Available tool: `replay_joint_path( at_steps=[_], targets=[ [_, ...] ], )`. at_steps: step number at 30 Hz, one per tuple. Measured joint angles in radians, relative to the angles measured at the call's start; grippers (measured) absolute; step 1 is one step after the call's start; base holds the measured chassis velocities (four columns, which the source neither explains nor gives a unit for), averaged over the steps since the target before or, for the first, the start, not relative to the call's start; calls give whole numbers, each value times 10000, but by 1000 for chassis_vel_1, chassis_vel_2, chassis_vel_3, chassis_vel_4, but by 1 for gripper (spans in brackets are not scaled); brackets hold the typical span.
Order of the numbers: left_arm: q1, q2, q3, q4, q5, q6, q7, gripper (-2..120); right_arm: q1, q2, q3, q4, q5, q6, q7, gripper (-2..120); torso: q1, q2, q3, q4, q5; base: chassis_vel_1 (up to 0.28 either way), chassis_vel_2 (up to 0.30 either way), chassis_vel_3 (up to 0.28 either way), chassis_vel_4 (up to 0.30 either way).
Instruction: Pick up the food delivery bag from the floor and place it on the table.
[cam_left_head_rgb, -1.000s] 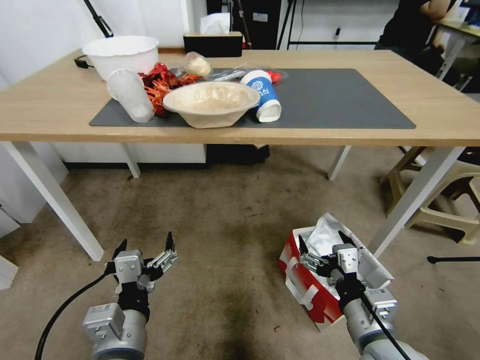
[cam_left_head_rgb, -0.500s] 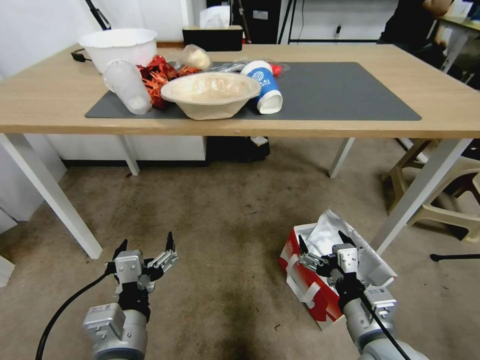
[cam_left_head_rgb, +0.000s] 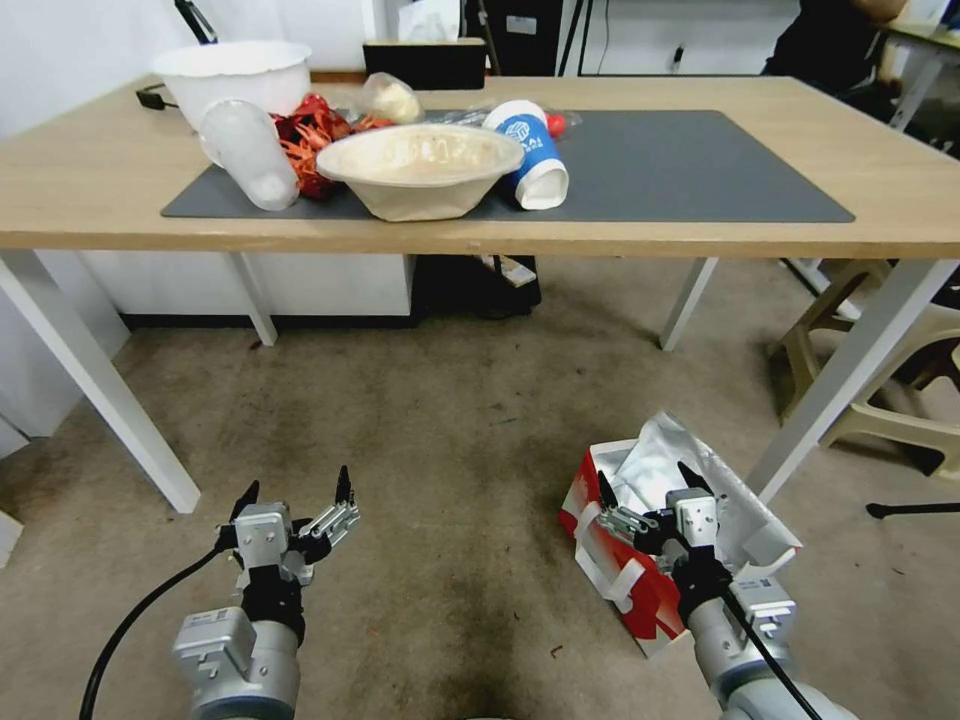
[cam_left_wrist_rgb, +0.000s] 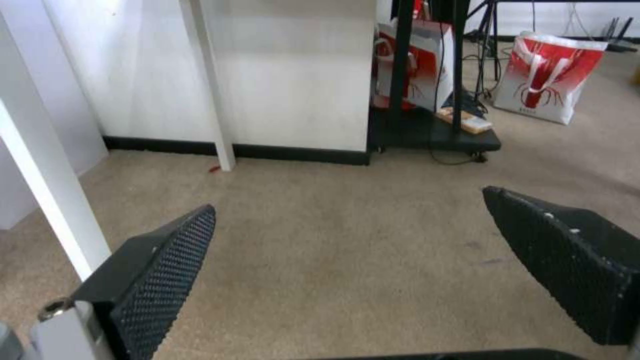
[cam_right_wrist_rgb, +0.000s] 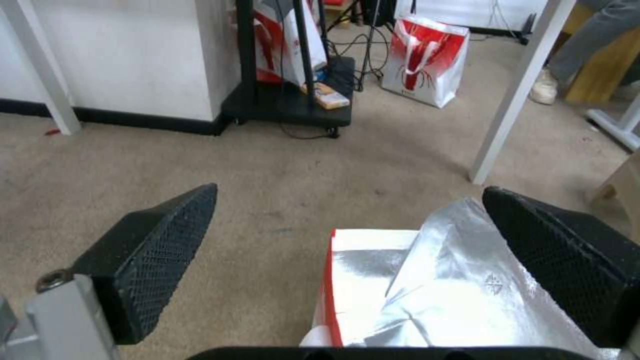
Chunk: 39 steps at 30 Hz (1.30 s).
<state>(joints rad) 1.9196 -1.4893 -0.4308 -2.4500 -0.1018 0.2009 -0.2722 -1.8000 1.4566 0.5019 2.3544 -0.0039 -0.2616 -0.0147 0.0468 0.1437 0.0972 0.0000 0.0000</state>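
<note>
Two silver-grey metal arms with black wrist sections, each ending in a pale grey block. Left gripper (cam_left_head_rgb: 295, 492) and right gripper (cam_left_head_rgb: 648, 482): black tapered fingers (cam_left_wrist_rgb: 160, 270), pads dimpled in a fine grid. Black cable along each forearm. Small white labels, possibly stickers. Round screw head at the finger base.

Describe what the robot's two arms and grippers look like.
Both arms are silver-grey metal cylinders with black joint sections. A black cable runs along each. The left gripper and right gripper have silver blocky bodies and two black, pointed fingers with dimpled, mesh-textured pads. Small white labels sit on the wrists.
</note>
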Motion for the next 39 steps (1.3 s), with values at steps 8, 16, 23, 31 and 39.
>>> replay_joint_path(
  at_steps=[8,16,23,31,39],
  targets=[
    [39,-56,-2,-33,23,-29,1,100,-15,-42,-11,3,-3,6,0,100,-39,-231,-193,0,0,0,0,0,0],
    [54,-82,-58,-104,18,-46,22,100,-28,-109,-19,-5,-5,9,-2,100,-79,-707,-630,0,1,0,0,0,0],
    [90,-84,-54,-134,22,-88,37,100,-44,-129,-4,31,-2,15,-4,100,-96,-988,-894,0,0,0,0,0,0],
    [169,-124,-6,-160,88,-168,38,100,-83,-123,-29,52,-19,41,-5,100,-143,-1215,-971,0,1,0,0,0,0],
    [195,-122,-31,-167,77,-293,52,100,-73,-108,-45,51,-28,57,-5,100,-148,-1214,-971,0,0,0,0,0,0]
  ],
)
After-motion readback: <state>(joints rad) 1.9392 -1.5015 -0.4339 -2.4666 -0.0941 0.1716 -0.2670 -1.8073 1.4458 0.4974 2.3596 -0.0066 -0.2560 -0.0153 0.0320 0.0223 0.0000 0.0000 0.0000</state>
